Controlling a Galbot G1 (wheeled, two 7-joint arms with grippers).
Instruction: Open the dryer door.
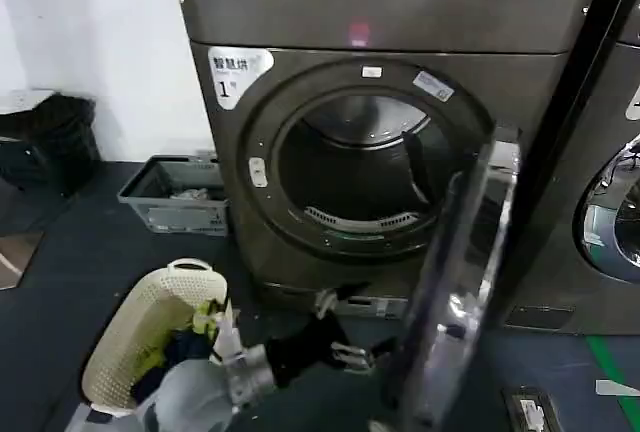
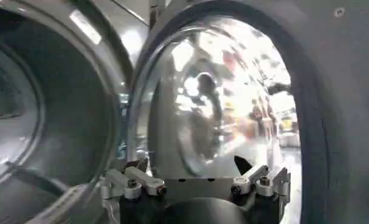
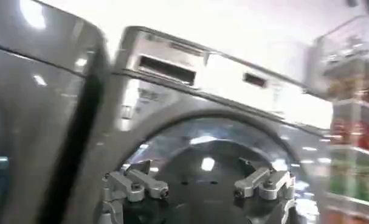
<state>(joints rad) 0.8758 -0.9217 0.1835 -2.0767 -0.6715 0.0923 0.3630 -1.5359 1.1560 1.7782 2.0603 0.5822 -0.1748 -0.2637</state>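
Observation:
The dryer [image 1: 400,12] stands in front of me, with a white "1" label [image 1: 235,72] and a pink light [image 1: 358,32]. The dryer door [image 1: 470,272] stands swung out to the right, edge-on to the head view, and the dark drum [image 1: 365,177] is exposed. My left gripper [image 1: 350,332] is low, just left of the door's lower edge. In the left wrist view the left gripper [image 2: 193,167] is open and holds nothing. It faces the door's inner glass bowl [image 2: 214,103], with the drum [image 2: 38,109] beside it. My right gripper [image 3: 193,167] is open before a grey machine front [image 3: 208,140].
A white laundry basket [image 1: 150,332] with clothes lies on the floor at the front left. A grey crate [image 1: 175,192] stands beside the dryer, and a black basket [image 1: 50,137] is farther left. The neighbouring machine [image 1: 610,222] stands close on the right.

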